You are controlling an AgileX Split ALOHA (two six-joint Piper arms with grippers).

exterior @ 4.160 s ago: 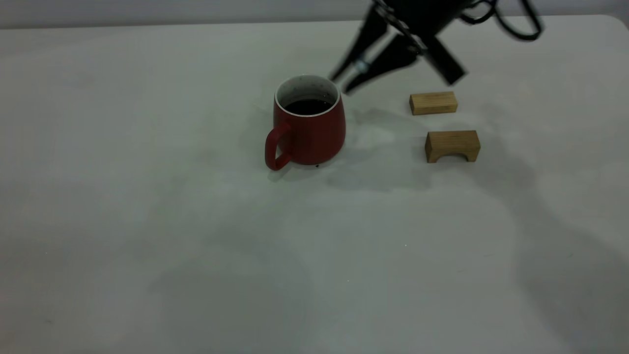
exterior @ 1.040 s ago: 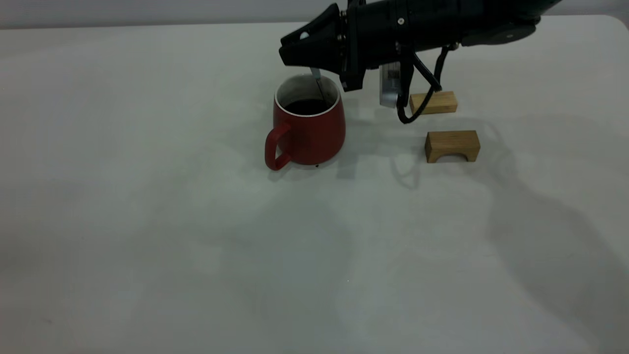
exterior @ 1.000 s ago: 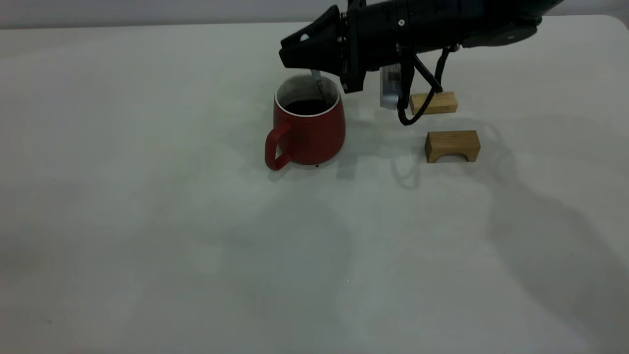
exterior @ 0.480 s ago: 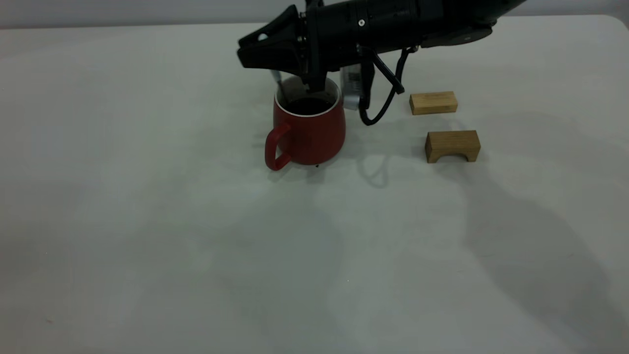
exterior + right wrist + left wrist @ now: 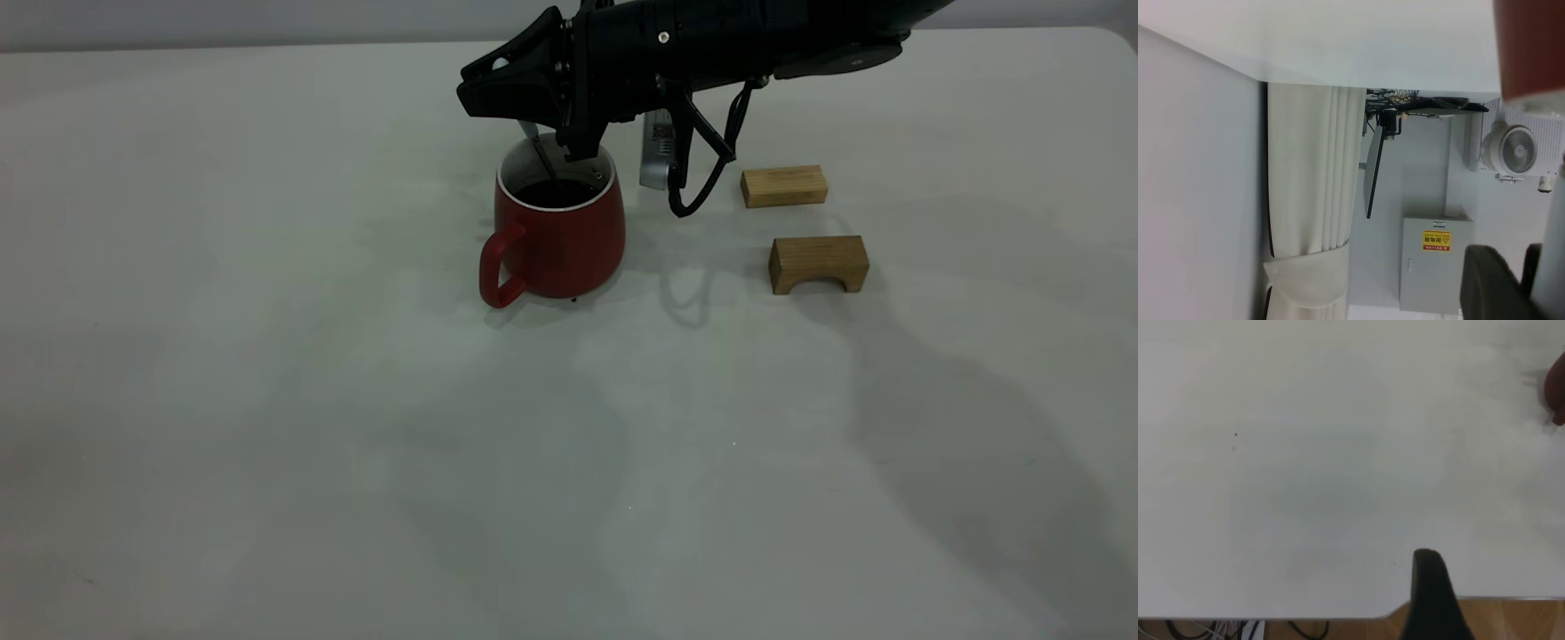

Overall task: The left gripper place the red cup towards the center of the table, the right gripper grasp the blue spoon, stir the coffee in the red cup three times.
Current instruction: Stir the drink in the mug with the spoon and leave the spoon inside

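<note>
Two wooden blocks right of centre, a plain block (image 5: pixel 784 186) farther back, an arched block (image 5: pixel 819 263) nearer, apart, a white curtain (image 5: pixel 1313 200), a fan (image 5: pixel 1509 152), a grey cabinet (image 5: pixel 1435 263) with a yellow label (image 5: pixel 1437 240)

Dim, even overhead lighting; exterior view sharp.
Broad soft shadows lie across the counter (image 5: pixel 267 400); wrist views slightly soft, without glare.

The cup (image 5: pixel 557 236) stands on the table (image 5: pixel 267 400), holding coffee (image 5: pixel 556 193) with the spoon (image 5: pixel 543 158) dipped in. The right gripper (image 5: pixel 484 89) hangs above its rim. Two wooden blocks (image 5: pixel 784 186) (image 5: pixel 819 263) lie to its right, one behind the other.
</note>
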